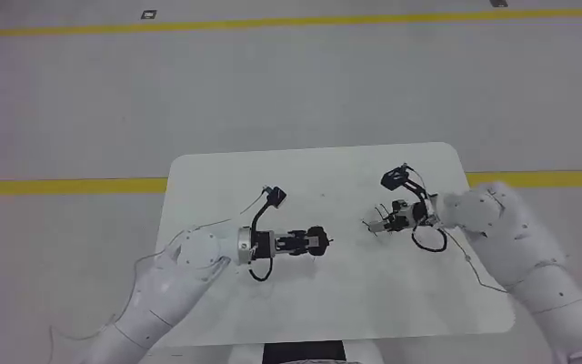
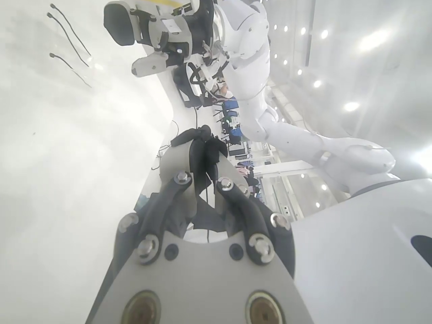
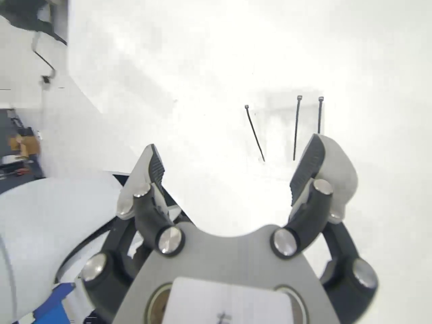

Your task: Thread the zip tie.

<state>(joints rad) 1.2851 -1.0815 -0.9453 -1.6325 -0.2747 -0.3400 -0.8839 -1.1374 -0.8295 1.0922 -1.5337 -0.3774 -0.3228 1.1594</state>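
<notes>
right hand (image 3: 234, 146) gapes wide and empty beside three zip ties (image 3: 296, 129); left hand (image 2: 201, 139) is pinched shut, seemingly on a thin tie (image 2: 206, 210). i'd straddle one tie alone before closing.

From above, mid-frame, my left pincer (image 1: 325, 241) sits over the centre of the table (image 1: 227, 182), my right pincer (image 1: 370, 225) to its right. Three zip ties (image 3: 296, 128) lie side by side on the table before it.

Bright ceiling lights (image 2: 369, 40), table (image 3: 216, 52) glare — prob. fisheye edges
</notes>
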